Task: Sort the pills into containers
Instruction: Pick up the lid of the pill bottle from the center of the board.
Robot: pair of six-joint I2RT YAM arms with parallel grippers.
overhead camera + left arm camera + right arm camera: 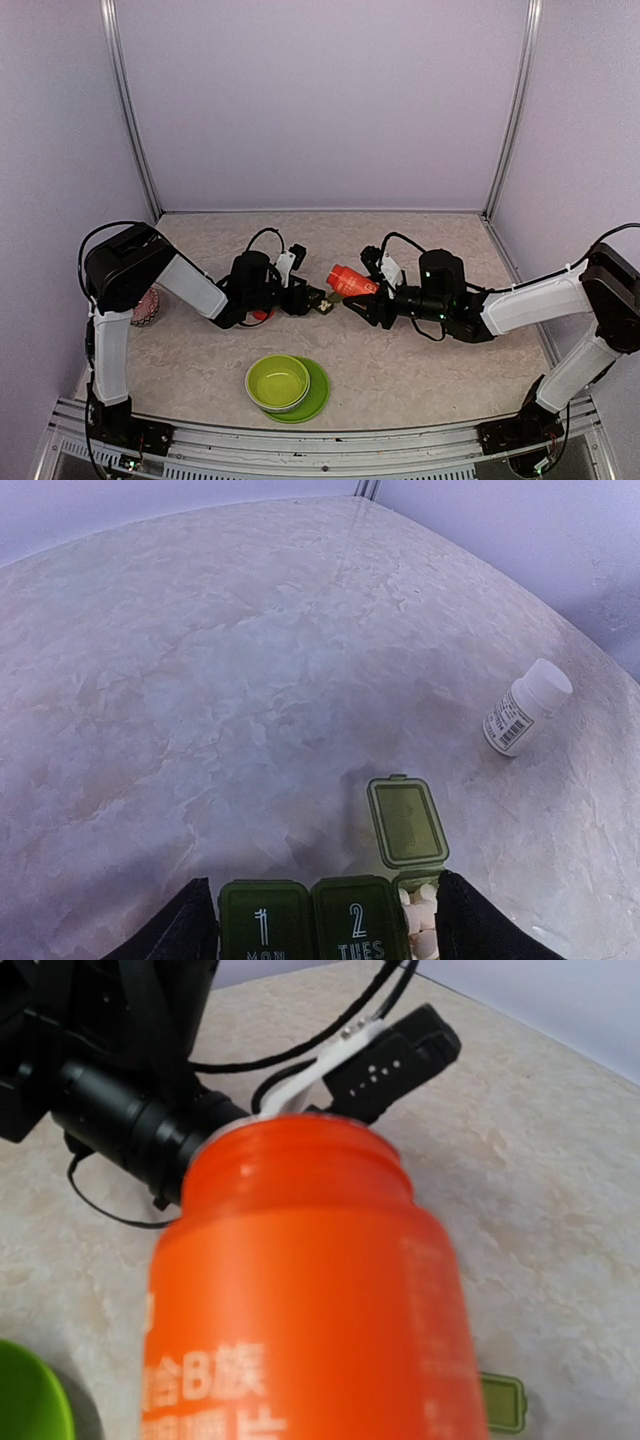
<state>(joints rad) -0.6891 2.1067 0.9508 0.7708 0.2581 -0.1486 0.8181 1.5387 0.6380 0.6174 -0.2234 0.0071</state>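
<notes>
The dark green strip box (300, 920) sits between my left gripper's fingers (478, 925). Its compartments marked 1 MON and 2 TUES are closed. The third has its lid (407, 822) open and holds white pills (420, 920). In the top view my left gripper (308, 298) is open around the box (324, 300) at table centre. My right gripper (365, 296) is shut on the orange-red bottle (351, 282), tilted with its open mouth toward the box. The bottle (300, 1300) fills the right wrist view and hides the right fingers. The green lid (503, 1403) shows beside it.
A lime-green bowl (278, 380) on its plate (317, 395) stands near the front edge. A white capped bottle (527, 707) lies on the table beyond the box. A red piece (262, 315) lies under the left wrist. A pinkish object (147, 305) sits at the far left.
</notes>
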